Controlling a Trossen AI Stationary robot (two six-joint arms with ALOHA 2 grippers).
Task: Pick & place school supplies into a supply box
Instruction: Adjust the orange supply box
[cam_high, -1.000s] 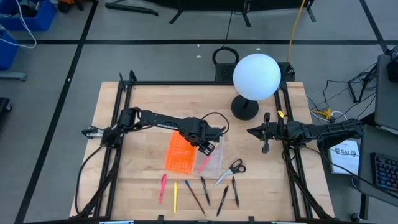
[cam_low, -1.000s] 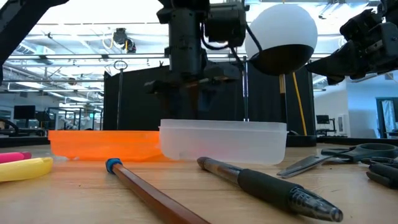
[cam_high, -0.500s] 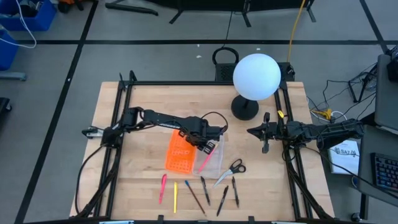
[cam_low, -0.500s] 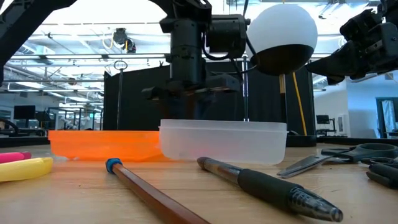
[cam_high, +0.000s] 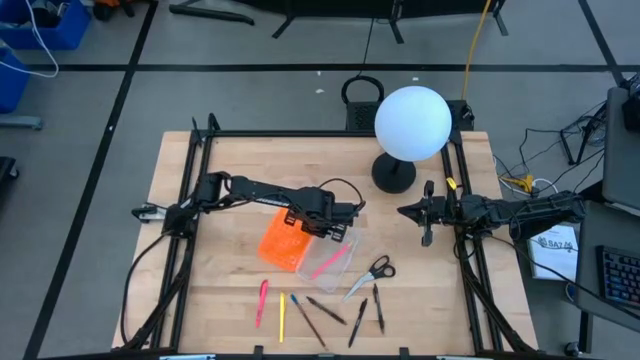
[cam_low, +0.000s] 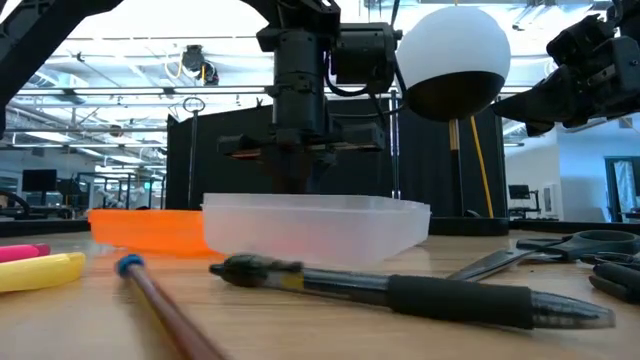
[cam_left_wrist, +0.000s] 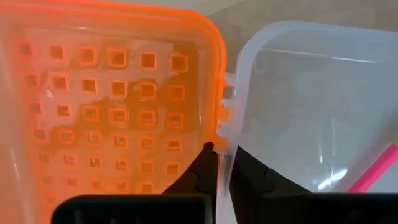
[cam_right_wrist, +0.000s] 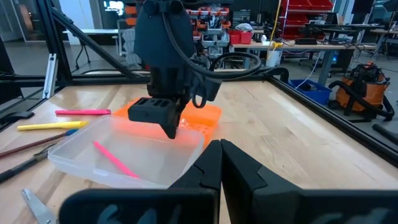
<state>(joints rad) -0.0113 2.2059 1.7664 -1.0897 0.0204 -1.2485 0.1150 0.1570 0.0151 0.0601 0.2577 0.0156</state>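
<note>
High view: left gripper (cam_high: 322, 224) clenched at hinge of supply box (cam_high: 335, 258), fingertips hidden; pink pen (cam_high: 328, 263) inside. Right gripper (cam_high: 405, 212) clenched, parked aside.

One supply box (cam_high: 312, 246), seven pens/pencils (cam_high: 263, 302), one scissors (cam_high: 371, 275).
</note>
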